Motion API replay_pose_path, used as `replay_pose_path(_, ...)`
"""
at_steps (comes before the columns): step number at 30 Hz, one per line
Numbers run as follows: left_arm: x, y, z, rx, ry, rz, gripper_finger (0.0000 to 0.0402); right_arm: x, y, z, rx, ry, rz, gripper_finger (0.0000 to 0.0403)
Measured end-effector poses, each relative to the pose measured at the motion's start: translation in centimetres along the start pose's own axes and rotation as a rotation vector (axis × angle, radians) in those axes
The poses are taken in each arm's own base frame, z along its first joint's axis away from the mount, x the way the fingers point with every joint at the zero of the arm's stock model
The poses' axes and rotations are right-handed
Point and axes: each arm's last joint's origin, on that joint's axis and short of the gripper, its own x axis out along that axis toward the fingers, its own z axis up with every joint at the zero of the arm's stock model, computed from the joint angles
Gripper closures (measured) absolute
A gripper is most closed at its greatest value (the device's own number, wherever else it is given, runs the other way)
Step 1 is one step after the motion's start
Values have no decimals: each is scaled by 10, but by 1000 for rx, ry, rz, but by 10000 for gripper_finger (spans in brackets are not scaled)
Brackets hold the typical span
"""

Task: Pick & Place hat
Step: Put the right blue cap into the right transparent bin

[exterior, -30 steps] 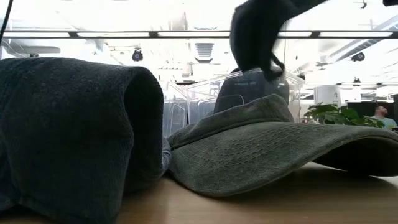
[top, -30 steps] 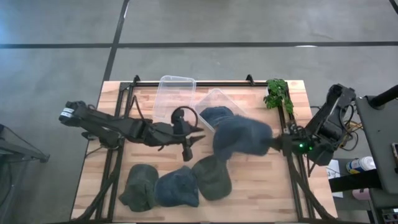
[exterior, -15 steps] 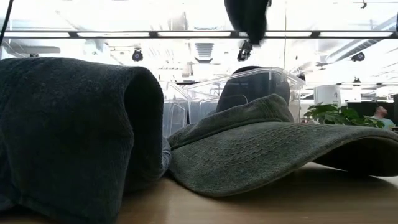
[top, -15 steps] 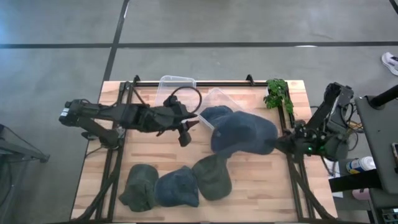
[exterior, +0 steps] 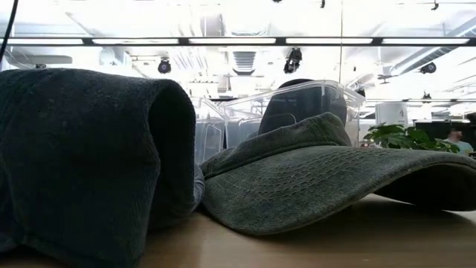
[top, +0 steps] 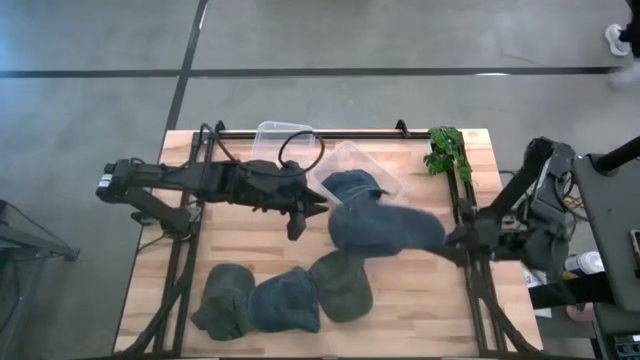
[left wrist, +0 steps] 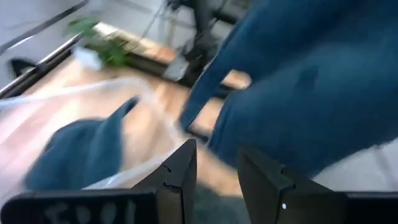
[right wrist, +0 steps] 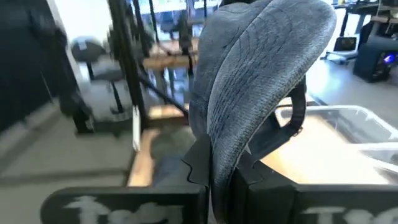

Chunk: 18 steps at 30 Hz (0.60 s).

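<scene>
From above we see the right gripper (top: pixel 447 238) at the table's (top: pixel 410 300) right edge clamping a blue hat (top: pixel 385 229), held over the middle. The left gripper (top: pixel 300 207) reaches beside the clear bins (top: pixel 285 135) at the far side. Three more hats (top: pixel 285 298) lie in a row near us. A green plant (top: pixel 445 150) sits at the far right corner.
</scene>
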Motion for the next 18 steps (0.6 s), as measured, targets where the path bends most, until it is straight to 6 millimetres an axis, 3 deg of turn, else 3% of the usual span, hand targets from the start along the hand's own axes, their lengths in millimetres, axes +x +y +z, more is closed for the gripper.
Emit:
replay_pose_path(7,11,-13,10,-3,-83,-253,296,35,25,7,-229,198,-49,367)
replay_pose_path(12,20,-13,3,3,-21,-252,296,57,46,6,-469,355,-93,372)
replay_pose_path(18,9,-13,8,7,-42,-219,296,65,58,-9,-542,745,-99,390)
